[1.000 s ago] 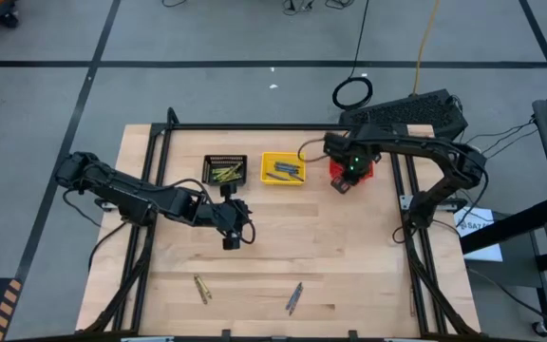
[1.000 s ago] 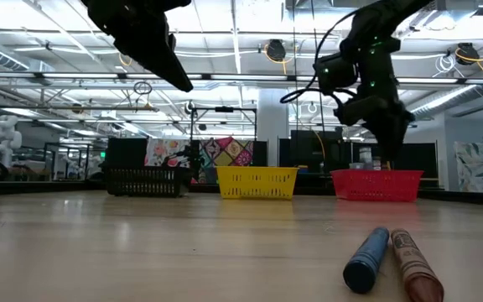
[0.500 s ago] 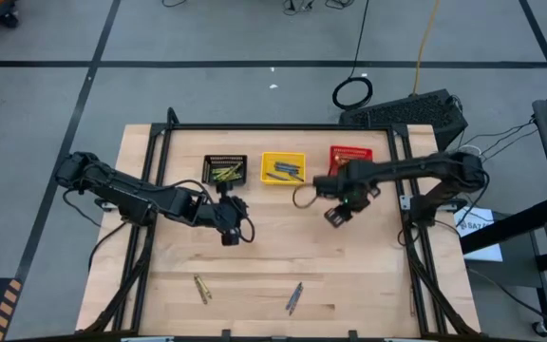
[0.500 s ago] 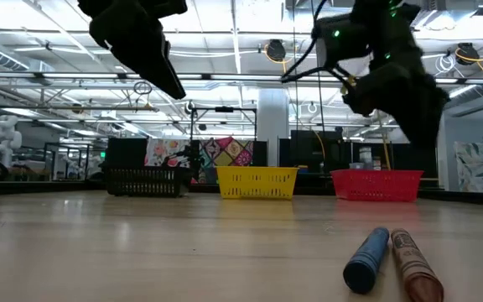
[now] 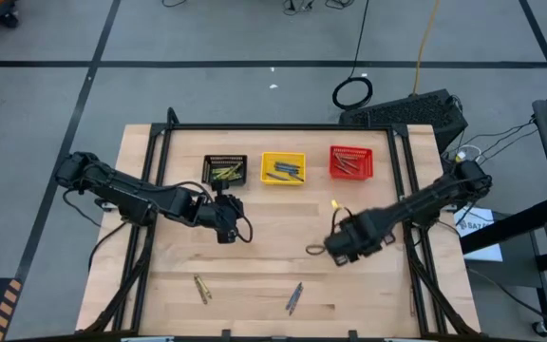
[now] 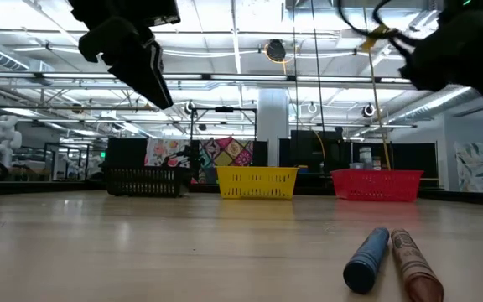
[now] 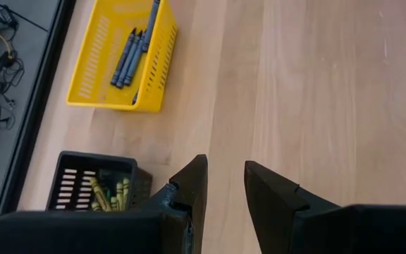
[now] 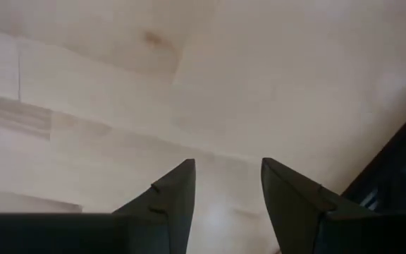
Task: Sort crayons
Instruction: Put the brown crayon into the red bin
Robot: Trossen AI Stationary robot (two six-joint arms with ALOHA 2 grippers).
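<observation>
Where the pale wooden tabletop (image 5: 283, 256) meets its black metal frame, grey floor with dark tape lines surrounds it; the low view looks across the boards into a hall with ceiling trusses and patterned panels. Three small mesh baskets stand in a row near the far edge: a black basket (image 5: 224, 169) holding olive-yellow crayons (image 7: 108, 194), a yellow basket (image 5: 283, 168) holding blue crayons (image 7: 132, 49), and a red basket (image 5: 351, 162) holding brownish-red crayons (image 5: 345, 166). Near the front edge lie loose crayons: an olive-yellow pair (image 5: 200, 288), and a blue crayon (image 6: 367, 258) touching a brownish-red crayon (image 6: 412, 262). Left gripper (image 7: 224, 185) hovers just in front of the black basket, fingers apart, holding nothing. Right gripper (image 8: 228, 176) hangs over bare wood right of centre, fingers spread, likewise empty.
</observation>
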